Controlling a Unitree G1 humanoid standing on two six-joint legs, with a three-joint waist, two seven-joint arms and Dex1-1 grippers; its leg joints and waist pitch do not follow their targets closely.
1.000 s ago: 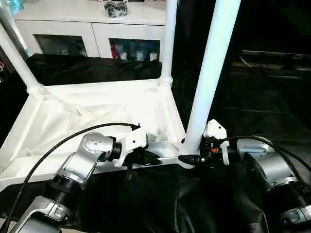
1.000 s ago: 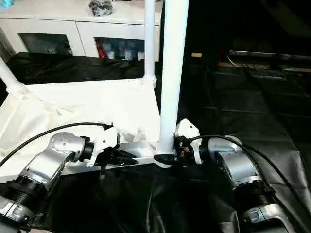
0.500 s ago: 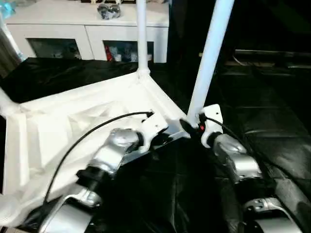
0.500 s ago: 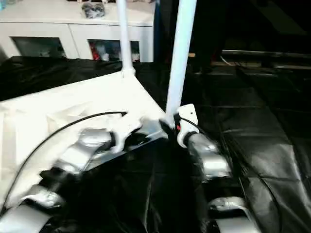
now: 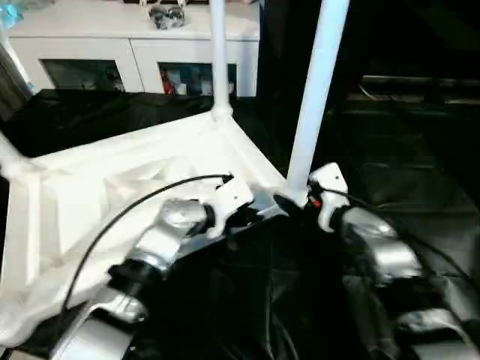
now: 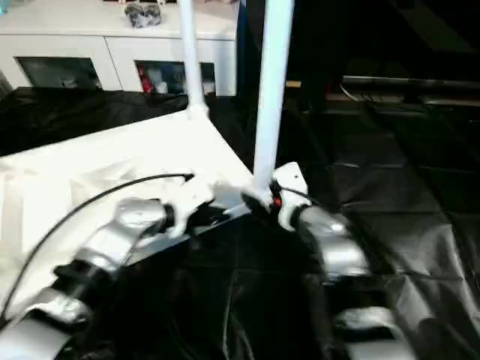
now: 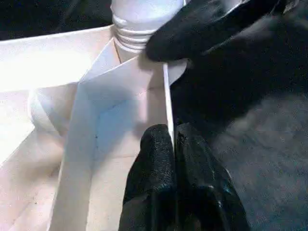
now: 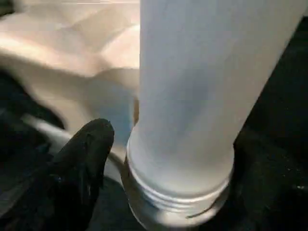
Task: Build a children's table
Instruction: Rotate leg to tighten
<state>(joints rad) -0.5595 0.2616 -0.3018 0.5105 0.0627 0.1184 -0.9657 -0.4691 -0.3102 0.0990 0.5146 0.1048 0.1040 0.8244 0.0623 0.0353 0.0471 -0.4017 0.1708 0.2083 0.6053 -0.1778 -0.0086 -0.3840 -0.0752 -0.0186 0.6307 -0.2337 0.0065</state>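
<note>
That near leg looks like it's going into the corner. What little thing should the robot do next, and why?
Probably close the right gripper around the near leg and twist it further: its threads show above the socket. The left gripper is pinching the tabletop's rim, steadying it.

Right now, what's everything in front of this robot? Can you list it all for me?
Tabletop: one, white, lying underside up on the black sheet.
Table legs: three in view, white, standing up from the tabletop's corners; near right leg, far right leg, left leg.
Black sheet: one, covering the work surface.
Cabinet: one, white with glass doors, at the back.
Dark bundle: one, on top of the cabinet; what it is I can't tell.
Left gripper: black fingers shut on the tabletop's rim.
Right gripper: black fingers at the foot of the near right leg.
</note>
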